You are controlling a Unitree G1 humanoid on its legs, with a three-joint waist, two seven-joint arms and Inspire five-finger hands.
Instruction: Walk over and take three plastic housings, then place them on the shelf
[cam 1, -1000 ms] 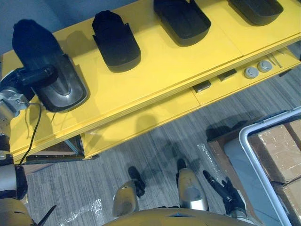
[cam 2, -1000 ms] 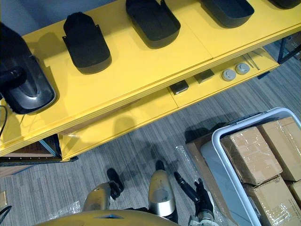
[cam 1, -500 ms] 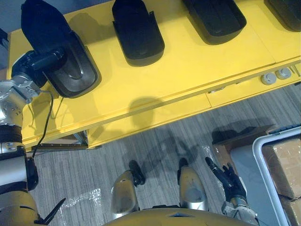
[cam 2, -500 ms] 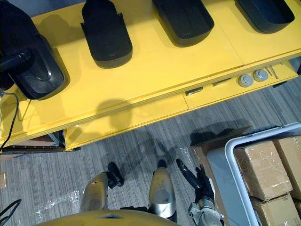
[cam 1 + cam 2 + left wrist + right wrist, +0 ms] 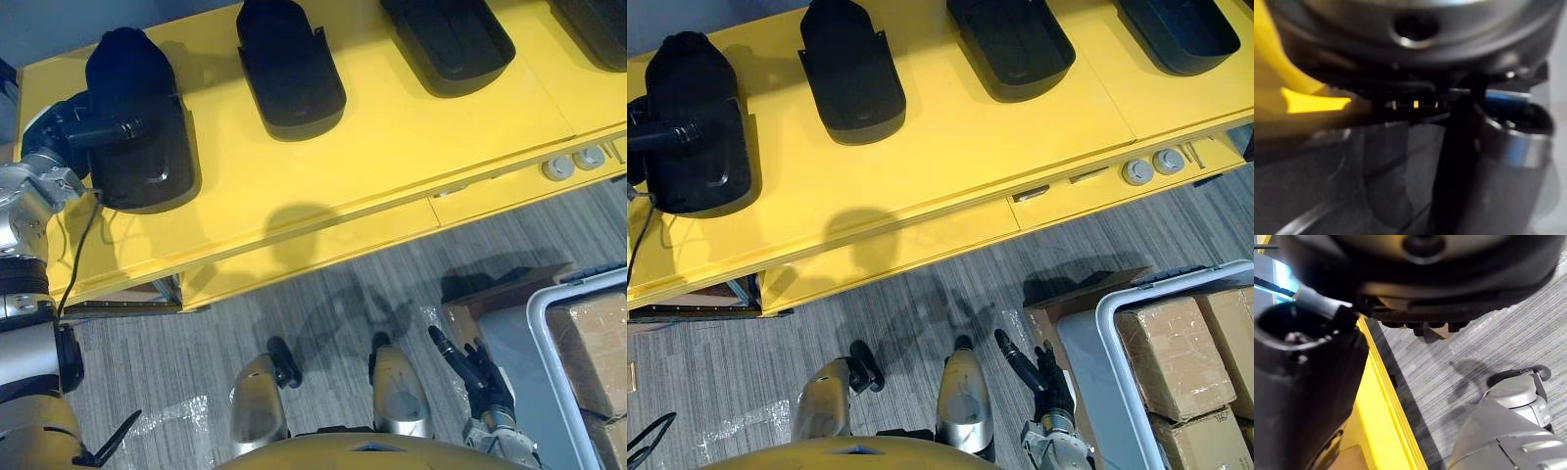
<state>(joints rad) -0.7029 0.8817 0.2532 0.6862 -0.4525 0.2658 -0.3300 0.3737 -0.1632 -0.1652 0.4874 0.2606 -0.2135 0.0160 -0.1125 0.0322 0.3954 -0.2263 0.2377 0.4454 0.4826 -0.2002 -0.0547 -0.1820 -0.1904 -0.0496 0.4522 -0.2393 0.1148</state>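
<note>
Several black plastic housings lie in a row on the yellow shelf [image 5: 392,147]. The leftmost housing [image 5: 137,127] lies flat near the shelf's left end, and my left hand [image 5: 61,132] rests against its left side. Further right lie a second housing [image 5: 289,64], a third housing [image 5: 446,39] and, at the top right corner, a fourth housing [image 5: 1181,29]. My right hand [image 5: 485,387] hangs low at the right over the floor, open and empty, its fingers straight.
A lower yellow ledge [image 5: 323,245] juts out below the shelf top, with two round metal parts [image 5: 571,164] at its right. A white-rimmed bin [image 5: 1107,323] of cardboard boxes stands on the grey floor at the lower right.
The leftmost housing was tipped up in my left hand; now it lies flat on the shelf. The whole view has shifted a little. My right hand has stayed put.
</note>
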